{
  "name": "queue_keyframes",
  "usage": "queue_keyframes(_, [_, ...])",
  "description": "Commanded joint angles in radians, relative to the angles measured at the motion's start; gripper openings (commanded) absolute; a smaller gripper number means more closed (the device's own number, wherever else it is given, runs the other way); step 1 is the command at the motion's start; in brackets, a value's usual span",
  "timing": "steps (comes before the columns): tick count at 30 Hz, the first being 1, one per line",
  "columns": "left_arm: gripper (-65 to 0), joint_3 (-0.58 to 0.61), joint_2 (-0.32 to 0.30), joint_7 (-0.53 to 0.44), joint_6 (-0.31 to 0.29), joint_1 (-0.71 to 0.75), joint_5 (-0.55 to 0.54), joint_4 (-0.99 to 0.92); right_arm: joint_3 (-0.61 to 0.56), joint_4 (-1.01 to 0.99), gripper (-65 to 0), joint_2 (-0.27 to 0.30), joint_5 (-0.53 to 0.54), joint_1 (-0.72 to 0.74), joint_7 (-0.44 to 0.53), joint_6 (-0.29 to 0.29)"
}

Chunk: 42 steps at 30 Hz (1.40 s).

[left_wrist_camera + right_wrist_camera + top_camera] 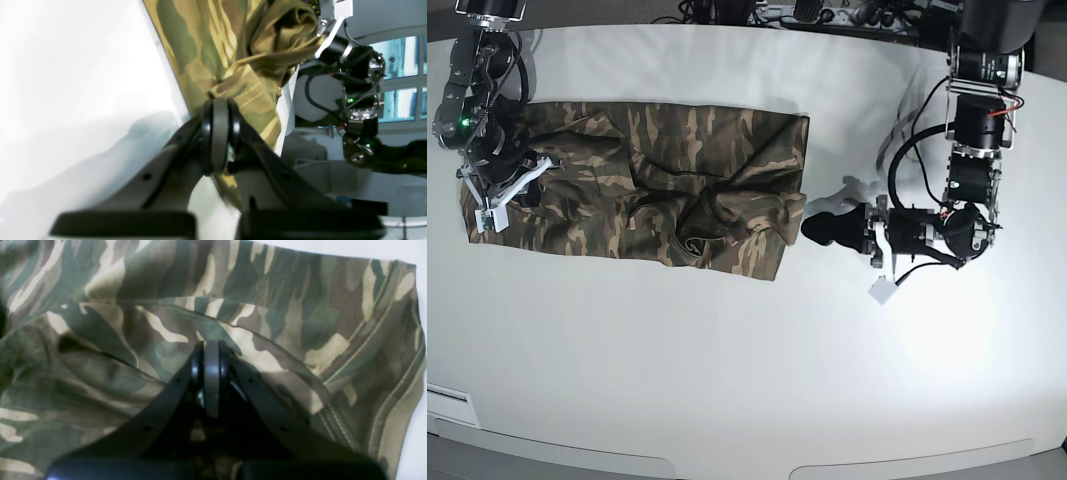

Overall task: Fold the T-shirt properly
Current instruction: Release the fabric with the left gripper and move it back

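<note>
The camouflage T-shirt (637,185) lies spread and rumpled across the left half of the white table (727,380), with a bunched fold near its middle. My left gripper (812,228) is at the shirt's right edge. In the left wrist view it (218,100) is shut, pinching a stitched hem of the T-shirt (213,43), and cloth shows above and below the fingers. My right gripper (525,188) is over the shirt's left end. In the right wrist view it (211,348) is shut with its tips in a fold of the T-shirt (300,306), near a double-stitched hem.
The right arm (360,83) shows beyond the cloth in the left wrist view. Cables and gear (807,12) line the table's back edge. Bare white table lies in front of the shirt and to its right, and the table's front edge (727,455) is near.
</note>
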Motion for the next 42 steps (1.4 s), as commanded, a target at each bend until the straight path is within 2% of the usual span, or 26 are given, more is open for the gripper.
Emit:
queue_keyframes(1, [-65.0,0.011,0.004,0.001,0.003,-0.032,-0.024,0.014,-0.005,-0.003,-65.0,0.003,-0.001,0.006,-0.040,0.011])
queue_keyframes(9, [-65.0,0.127,0.049,0.001,0.000,-0.032,-0.024,0.014,-0.005,-0.003,-65.0,0.004,-0.001,0.025,-0.041,0.008])
queue_keyframes(19, [-65.0,0.129,0.158,0.001,0.023,-0.036,-0.024,0.068,-0.005,-0.003,-65.0,0.003,-0.001,0.025,-0.040,0.008])
queue_keyframes(31, [-65.0,0.129,0.296,0.001,0.022,-0.037,-0.024,0.168,-0.005,-0.003,-65.0,0.003,-0.001,0.025,-0.040,0.008])
queue_keyframes(33, [-65.0,0.127,0.290,0.001,0.017,-0.041,-0.024,0.183,-0.005,-0.003,-65.0,0.004,-0.003,0.025,-0.040,0.008])
queue_keyframes(36, [-65.0,0.109,0.242,0.001,0.010,-0.067,-0.024,0.231,-0.005,-0.003,-65.0,0.004,-0.004,0.025,-0.040,0.008])
queue_keyframes(42, [-65.0,0.010,0.065,0.001,-0.009,-0.137,-0.024,0.290,-0.005,-0.003,-65.0,0.003,-0.004,0.025,-0.040,0.007])
